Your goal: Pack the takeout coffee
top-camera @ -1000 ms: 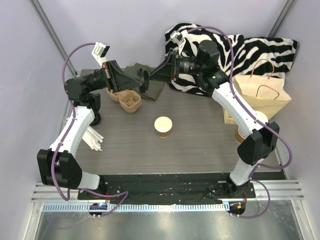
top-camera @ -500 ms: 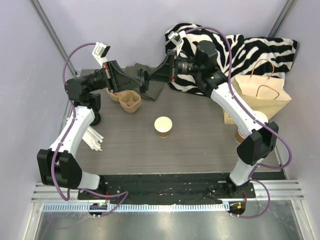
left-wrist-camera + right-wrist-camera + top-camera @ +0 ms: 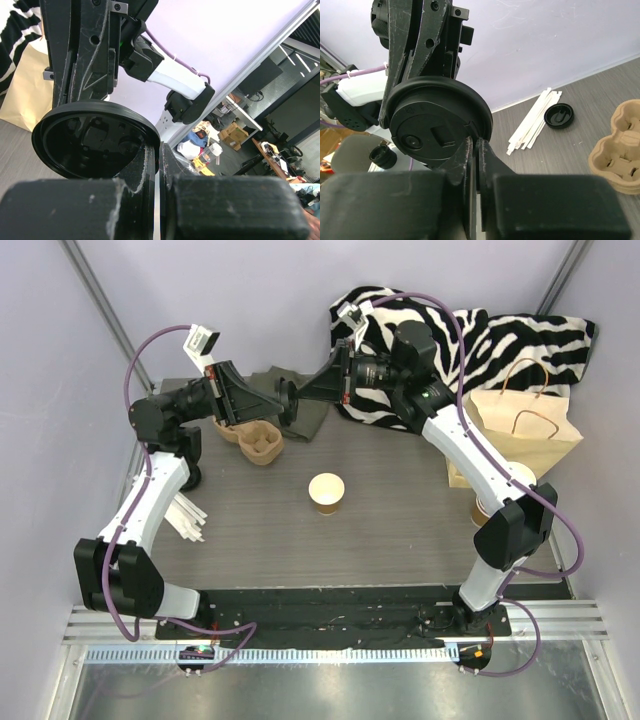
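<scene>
The takeout coffee (image 3: 326, 492) is a small brown paper cup, lidless and upright on the middle of the table, apart from both arms. A round black lid (image 3: 288, 400) hangs in the air above the table's back, held between the two grippers. My left gripper (image 3: 279, 400) is shut on one edge of its rim; the left wrist view shows the lid's hollow underside (image 3: 95, 140) at the left gripper (image 3: 160, 160). My right gripper (image 3: 298, 397) is shut on the opposite rim; the right wrist view shows the lid's top face (image 3: 437, 127) at the right gripper (image 3: 476, 150).
A pulp cup carrier (image 3: 255, 440) lies below the left gripper, beside a dark green cloth (image 3: 305, 418). White stirrers (image 3: 185, 515) and a second black lid (image 3: 559, 115) lie at the left. A paper bag (image 3: 525, 430), zebra cloth (image 3: 480, 340) and stacked cups (image 3: 490, 502) stand right.
My right gripper's jaws have closed onto the lid's rim; a second ago they stood apart around it. The left gripper has kept its hold and the cup has not moved.
</scene>
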Robot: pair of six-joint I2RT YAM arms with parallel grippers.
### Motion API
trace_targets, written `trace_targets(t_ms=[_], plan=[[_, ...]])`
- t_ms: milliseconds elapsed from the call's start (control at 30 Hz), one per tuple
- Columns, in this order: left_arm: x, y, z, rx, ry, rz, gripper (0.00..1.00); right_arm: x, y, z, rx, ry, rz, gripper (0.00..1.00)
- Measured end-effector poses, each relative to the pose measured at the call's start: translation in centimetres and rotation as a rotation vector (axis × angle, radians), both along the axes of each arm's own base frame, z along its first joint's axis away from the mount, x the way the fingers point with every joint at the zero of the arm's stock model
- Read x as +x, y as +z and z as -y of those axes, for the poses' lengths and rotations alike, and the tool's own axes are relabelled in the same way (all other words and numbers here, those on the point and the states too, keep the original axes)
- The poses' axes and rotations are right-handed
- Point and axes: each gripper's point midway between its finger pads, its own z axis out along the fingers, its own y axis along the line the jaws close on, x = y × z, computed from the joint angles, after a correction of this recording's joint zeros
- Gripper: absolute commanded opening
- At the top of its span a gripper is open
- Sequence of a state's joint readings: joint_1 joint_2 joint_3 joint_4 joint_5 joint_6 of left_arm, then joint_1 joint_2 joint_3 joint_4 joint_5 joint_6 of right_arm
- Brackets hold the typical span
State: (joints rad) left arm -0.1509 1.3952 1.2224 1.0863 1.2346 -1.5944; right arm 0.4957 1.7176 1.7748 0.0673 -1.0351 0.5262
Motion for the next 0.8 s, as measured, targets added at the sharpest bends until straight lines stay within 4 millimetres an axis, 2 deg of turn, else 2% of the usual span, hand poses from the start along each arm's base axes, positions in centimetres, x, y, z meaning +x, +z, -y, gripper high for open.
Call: trace_targets(t_ms=[133, 600, 667, 700, 733, 800], plan=[[-0.04, -0.04, 0.01, 0.002, -0.002, 0.001, 0.00, -0.02, 0.03, -0.01, 0.001, 0.001, 0.000, 0.24], [-0.27, -0.12, 0.18, 0.006, -0.012, 0.003, 0.00, -0.12, 0.46, -0.02, 0.010, 0.005, 0.012, 0.22], [-0.27, -0.11, 0.19, 0.006, -0.013, 0.002, 0.00, -0.15, 0.55, -0.02, 0.013, 0.007, 0.014, 0.16], [-0.30, -0.10, 0.22, 0.005, -0.014, 0.004, 0.00, -0.12, 0.52, -0.03, 0.013, 0.008, 0.014, 0.07], [-0.30, -0.10, 0.22, 0.005, -0.014, 0.003, 0.00, -0.10, 0.48, -0.07, 0.014, 0.011, 0.013, 0.03], [-0.29, -0.07, 0.22, 0.004, -0.013, 0.001, 0.00, -0.06, 0.30, -0.13, 0.012, 0.015, 0.011, 0.01]])
